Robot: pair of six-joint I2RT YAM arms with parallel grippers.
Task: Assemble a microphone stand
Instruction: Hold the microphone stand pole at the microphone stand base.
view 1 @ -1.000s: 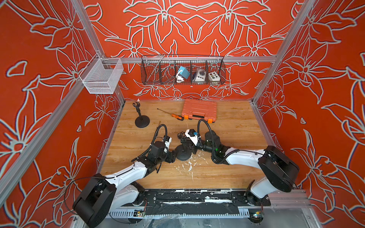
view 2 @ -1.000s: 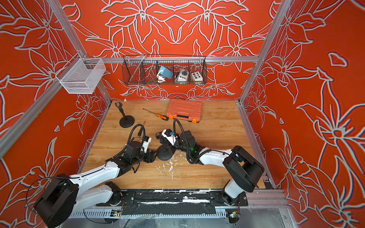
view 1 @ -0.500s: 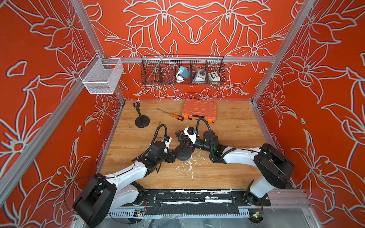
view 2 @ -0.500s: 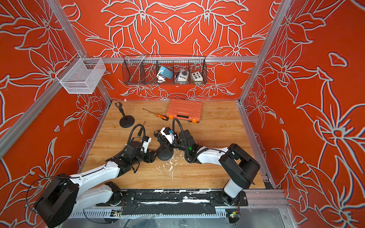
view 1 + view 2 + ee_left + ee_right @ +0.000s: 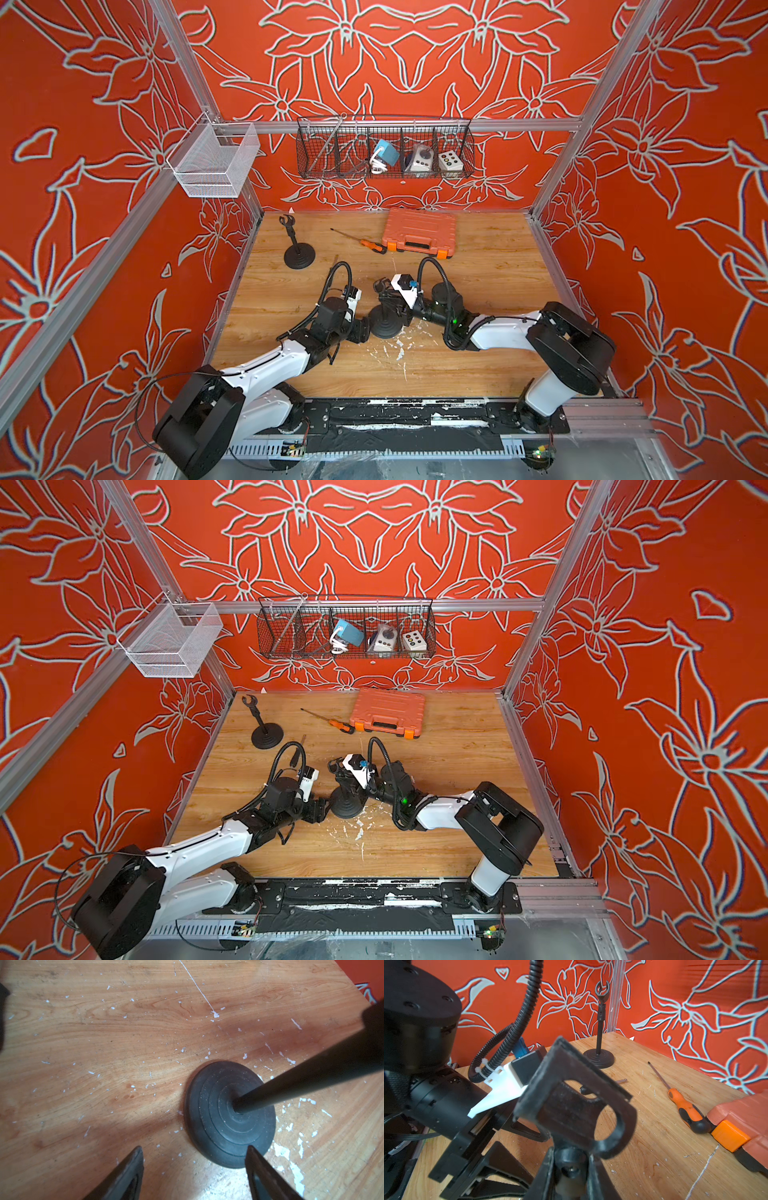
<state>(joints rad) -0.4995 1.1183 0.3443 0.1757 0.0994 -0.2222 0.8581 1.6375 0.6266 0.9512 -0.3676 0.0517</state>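
A black microphone stand stands mid-table in both top views: round base [image 5: 384, 328] [image 5: 347, 809] with a thin pole [image 5: 301, 1076] rising from its centre [image 5: 229, 1114]. At the pole's top is a black clip [image 5: 577, 1109] [image 5: 381, 286]. My right gripper [image 5: 571, 1167] [image 5: 390, 297] [image 5: 348, 776] is shut on the clip's neck, just under the clip's ring. My left gripper [image 5: 194, 1159] [image 5: 361, 330] [image 5: 322, 808] sits low on the table at the base's left side, open. One fingertip [image 5: 264, 1176] overlaps the base's rim; the other [image 5: 128, 1172] is over bare wood.
A second, complete black stand [image 5: 297, 253] stands at the back left. An orange-handled screwdriver [image 5: 368, 244] lies beside an orange case [image 5: 419, 235] at the back. A wire basket [image 5: 384, 147] and a white mesh basket [image 5: 212, 160] hang on the walls. White flecks dot the wood.
The right arm's elbow has shifted slightly to the left while its gripper stays shut on the clip. The left arm and the stand's base have not moved.
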